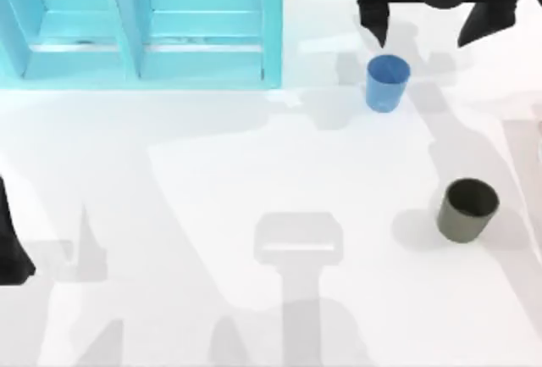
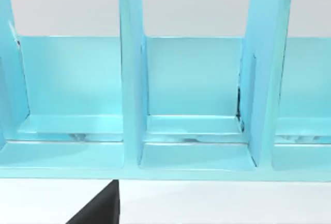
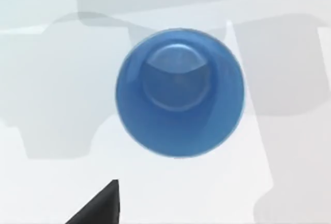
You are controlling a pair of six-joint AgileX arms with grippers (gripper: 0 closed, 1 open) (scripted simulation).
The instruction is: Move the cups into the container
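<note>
The right pincer [image 1: 426, 30] hangs near the far edge of the desk [image 1: 254, 180], toward its right corner, its two dark fingers [image 1: 373, 19] spread wide with nothing between them. The blue cup [image 1: 388, 83] stands upright on the desk just in front of the pincer, a little to the left of the midpoint between its fingertips and apart from both of them. In the right wrist view the blue cup [image 3: 179, 92] is seen from straight above, its open mouth facing up and its inside bare.

Nearer the front and close to the right edge stands the dark olive-grey cup [image 1: 467, 208], also upright and well apart from the blue one.

The light blue container [image 1: 140, 24] with its upright dividers sits at the far left corner; the left wrist view looks into its compartments [image 2: 191, 100].

The left arm [image 1: 10, 244] is parked at the left edge.
</note>
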